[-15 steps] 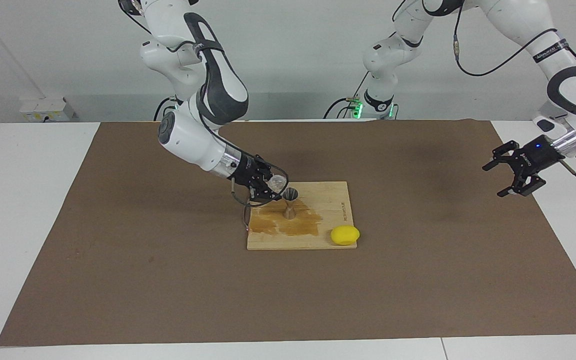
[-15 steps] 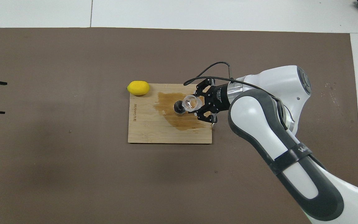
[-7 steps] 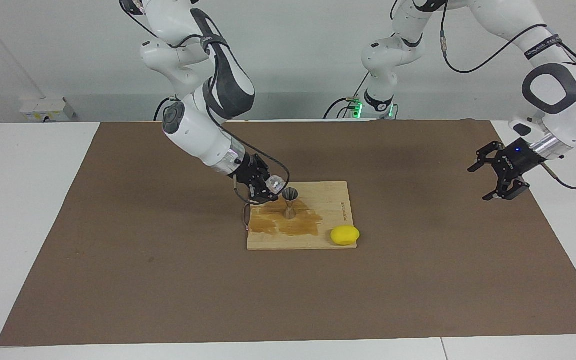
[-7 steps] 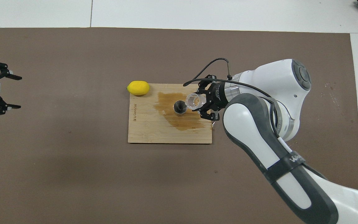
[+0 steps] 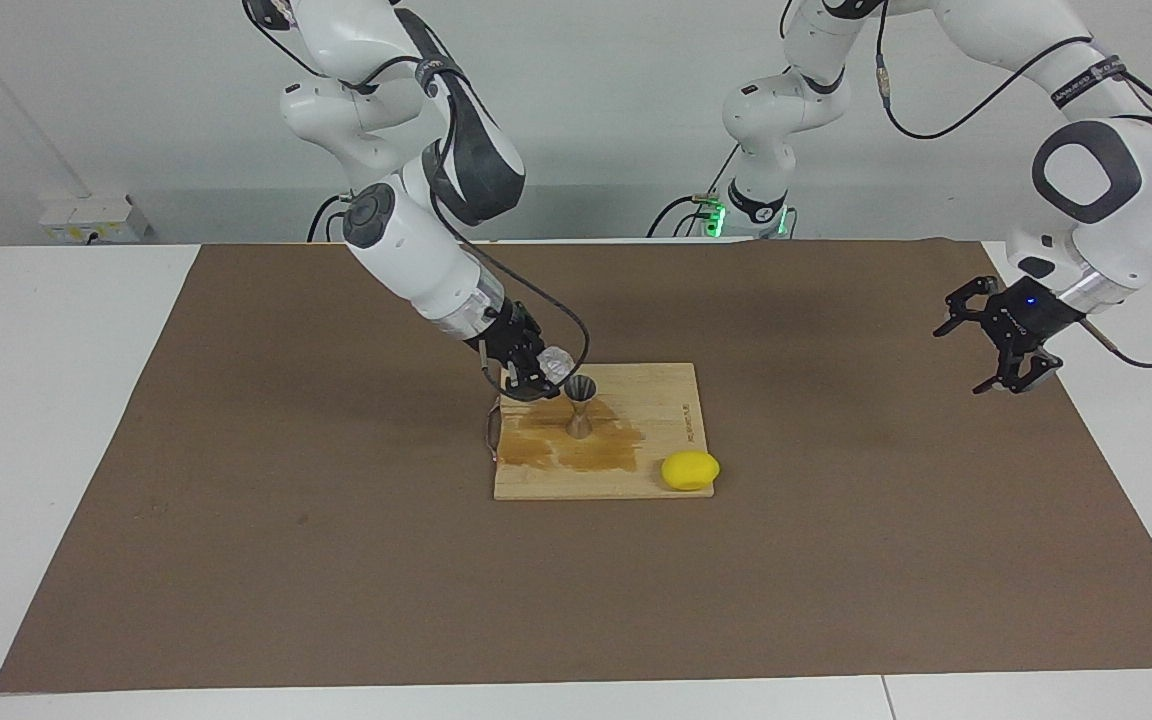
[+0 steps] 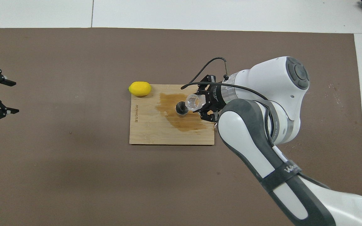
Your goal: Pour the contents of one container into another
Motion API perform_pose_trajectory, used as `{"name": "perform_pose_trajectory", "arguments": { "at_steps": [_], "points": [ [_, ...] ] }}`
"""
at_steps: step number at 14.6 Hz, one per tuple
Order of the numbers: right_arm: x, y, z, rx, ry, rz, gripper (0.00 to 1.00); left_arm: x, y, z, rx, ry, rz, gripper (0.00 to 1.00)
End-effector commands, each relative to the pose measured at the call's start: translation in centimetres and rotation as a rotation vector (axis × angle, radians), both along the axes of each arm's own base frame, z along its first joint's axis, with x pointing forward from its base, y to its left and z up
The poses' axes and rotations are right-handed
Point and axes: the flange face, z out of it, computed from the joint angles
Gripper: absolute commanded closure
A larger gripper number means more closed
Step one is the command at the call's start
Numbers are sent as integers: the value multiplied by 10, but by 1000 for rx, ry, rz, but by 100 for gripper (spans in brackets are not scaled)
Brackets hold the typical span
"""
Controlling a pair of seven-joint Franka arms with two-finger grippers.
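Tilting the clear glass cup (image 5: 555, 360) clamped in the right gripper (image 5: 536, 372), we risk spilling past the narrow grey steel jigger (image 5: 579, 406); left gripper (image 5: 1001, 340) open, idle.

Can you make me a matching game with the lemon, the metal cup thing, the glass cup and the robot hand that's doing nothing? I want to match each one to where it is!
Things:
1. lemon
2. steel jigger
3. glass cup
4. left gripper

Places or states:
A. tipped over, held by the right gripper
B. open, waiting in the air
C. upright on the wet patch of the wooden board
D. at a corner of the board

Pairs: 1-D, 2-C, 3-A, 4-B
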Motion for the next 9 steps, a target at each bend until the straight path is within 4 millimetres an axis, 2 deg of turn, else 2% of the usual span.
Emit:
{"name": "perform_pose_trajectory", "arguments": {
  "at_steps": [1, 7, 9],
  "points": [
    [0, 4, 7, -48, 2, -11, 100, -23, -8, 10, 60, 24, 108, 0],
    [0, 6, 9, -99, -14, 0, 100, -68, -21, 42, 137, 72, 471, 0],
    [1, 7, 13, -114, -18, -16, 100, -77, -24, 50, 139, 79, 560, 0]
  ]
}}
